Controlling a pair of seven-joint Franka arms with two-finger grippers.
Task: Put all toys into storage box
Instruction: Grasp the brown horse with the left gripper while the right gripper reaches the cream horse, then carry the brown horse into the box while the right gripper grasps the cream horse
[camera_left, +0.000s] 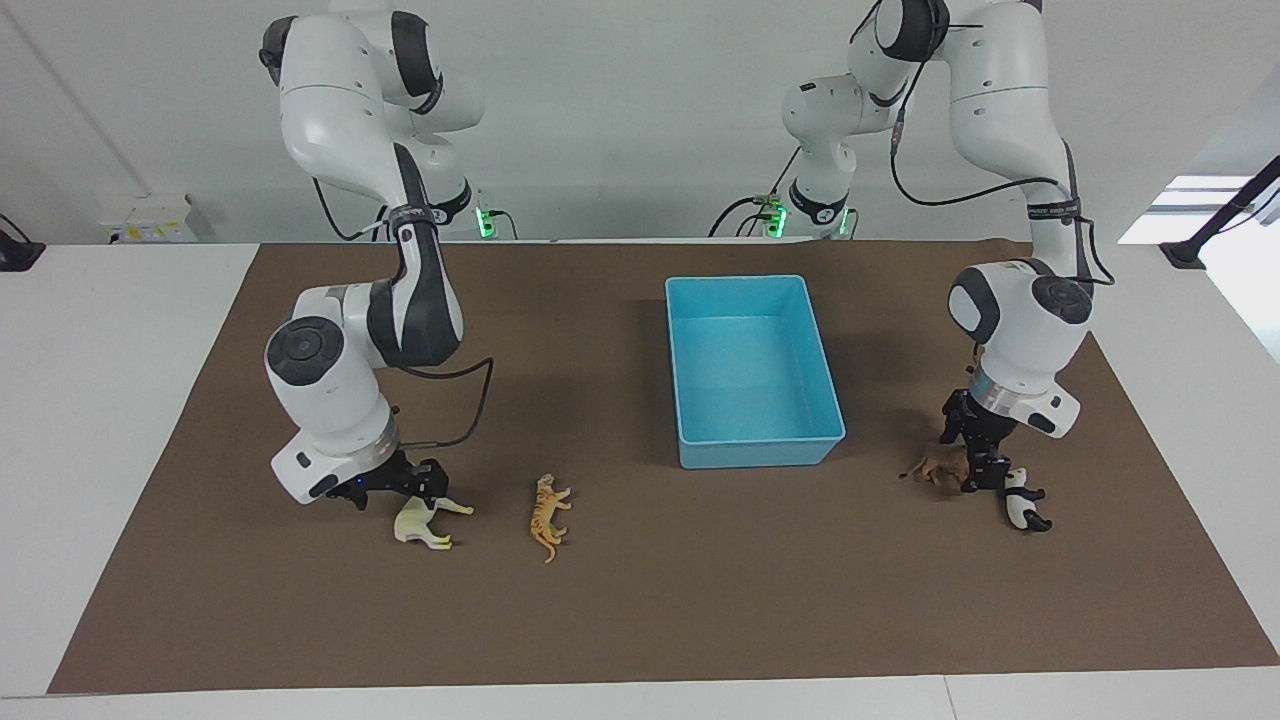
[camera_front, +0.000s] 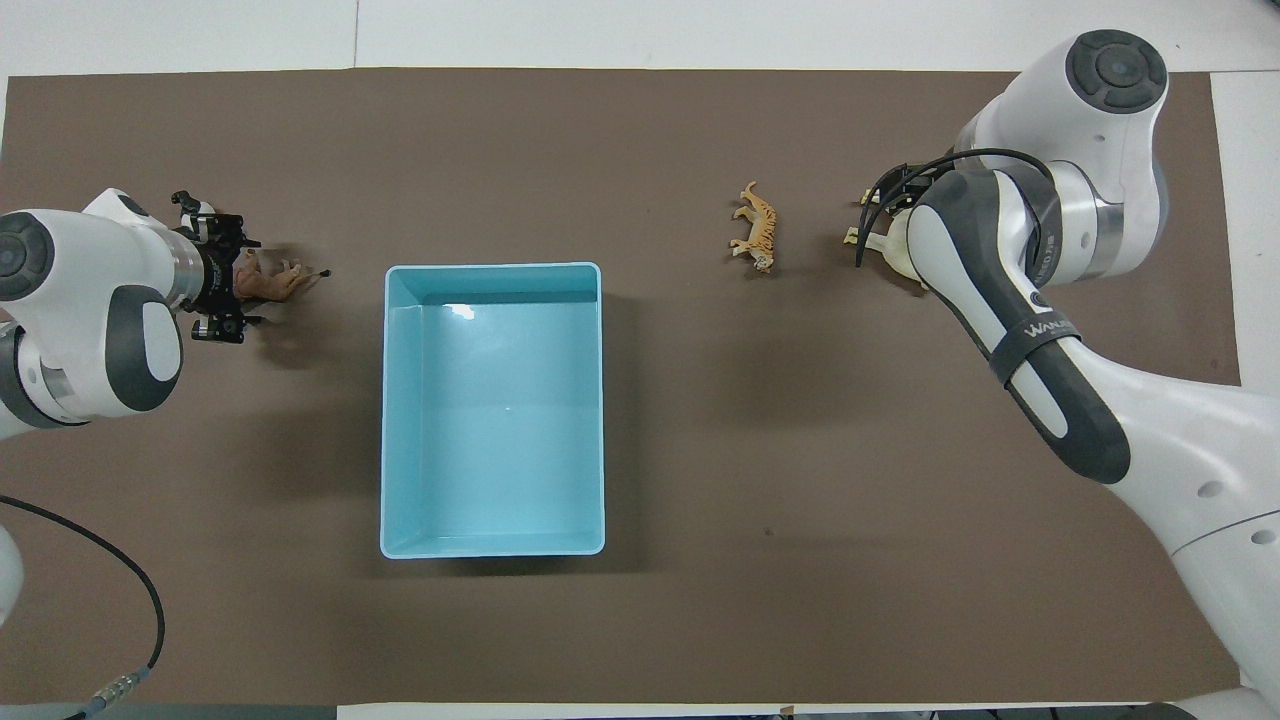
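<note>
Facing view: right gripper (camera_left: 425, 485) is at the horse (camera_left: 424, 521); whether clamped cannot be told. Tiger (camera_left: 548, 514) lies beside it. Left gripper (camera_left: 985, 470) is low between lion (camera_left: 938, 469) and panda (camera_left: 1024, 505); it is open, gripping nothing. Box (camera_left: 757, 451) holds nothing.

Overhead view: left gripper (camera_front: 222, 283) is at the lion (camera_front: 270, 281). The right arm covers most of the horse (camera_front: 888, 246); the panda is hidden.

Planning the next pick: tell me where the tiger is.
The tiger lies on the mat toward the right arm's end, between the horse and the storage box, farther from the robots than the box.
</note>
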